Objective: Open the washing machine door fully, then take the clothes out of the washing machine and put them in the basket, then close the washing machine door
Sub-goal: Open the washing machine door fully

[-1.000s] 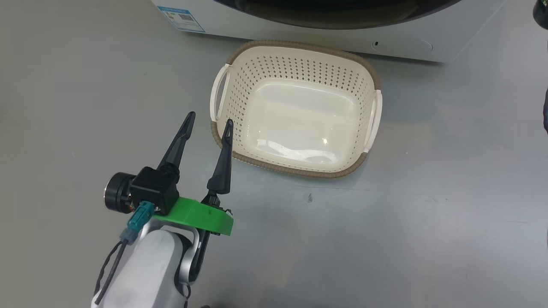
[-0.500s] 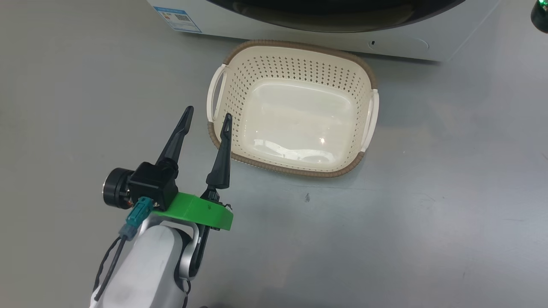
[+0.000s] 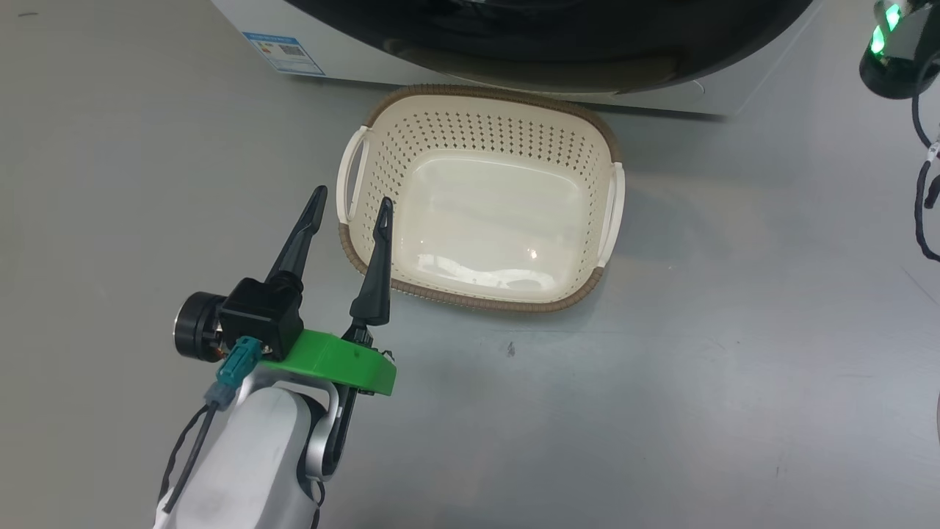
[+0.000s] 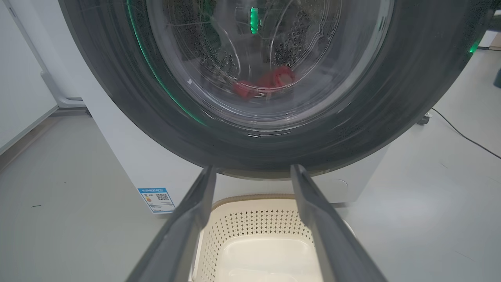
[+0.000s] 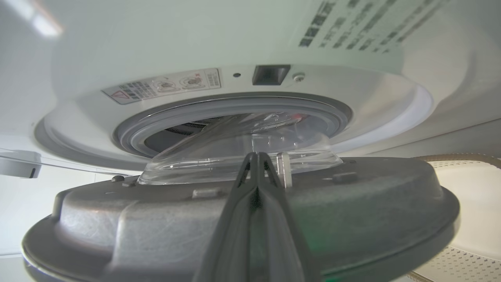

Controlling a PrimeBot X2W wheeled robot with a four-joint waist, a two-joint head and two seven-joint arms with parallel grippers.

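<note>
Swung wider, the stiff washing machine door (image 5: 117, 219) wants pushing at its rim; right gripper (image 5: 256, 156) clenched, left gripper (image 3: 352, 195) spread empty.

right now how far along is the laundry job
Done: the washing machine door is off its seal. In hand: the shut right tool at its inner side, door only partly open. To do: the red clothes lie in the drum, the basket is empty beside the open left tool, door to close after.
</note>
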